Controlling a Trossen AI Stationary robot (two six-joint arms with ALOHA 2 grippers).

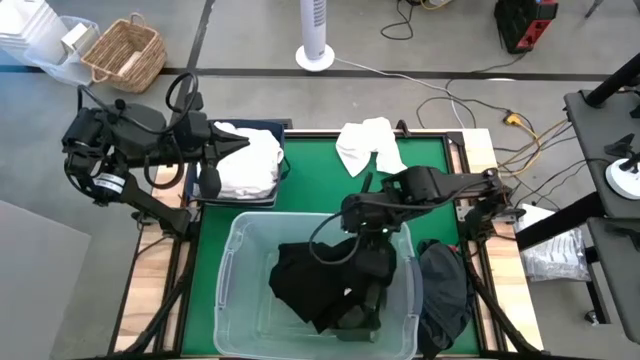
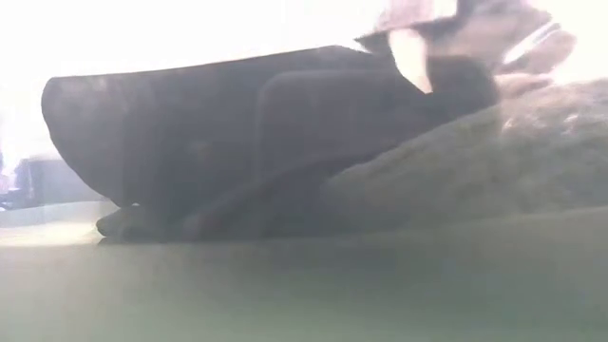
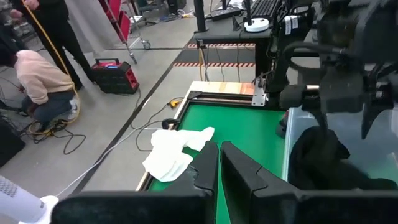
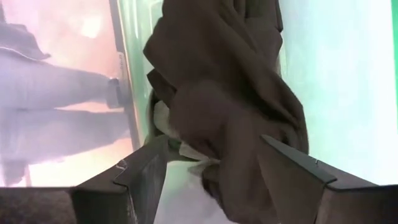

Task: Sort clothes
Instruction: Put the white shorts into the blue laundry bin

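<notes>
Dark fabric [image 4: 230, 106] fills your right wrist view, bunched just past the right end effector [image 4: 224, 171], whose two fingers stand apart with nothing pinched between them. From above, you can see that end effector [image 1: 362, 262] reaching down into the clear plastic tub [image 1: 232, 262] at the near side of the green bench [image 1: 315, 185]. The dark garments [image 1: 320, 280] lie heaped inside the tub, under and around the fingers.

Your left end effector [image 1: 238, 145] is over the far left part of the bench, fingers pressed together with nothing between them. It hovers at a stack of white clothes [image 1: 250, 165] that sits in a navy blue bin [image 1: 282, 128]; it does not touch the stack.

One more white garment [image 1: 368, 146] lies loose on the far edge of the bench, well apart from both arms. The left wrist view shows it [image 3: 174, 149] draped at the bench's border. Another dark garment [image 1: 443, 290] is bunched on the bench just beside the tub's right wall.

Beyond the bench, a person [image 3: 40, 84] crouches on the floor.
</notes>
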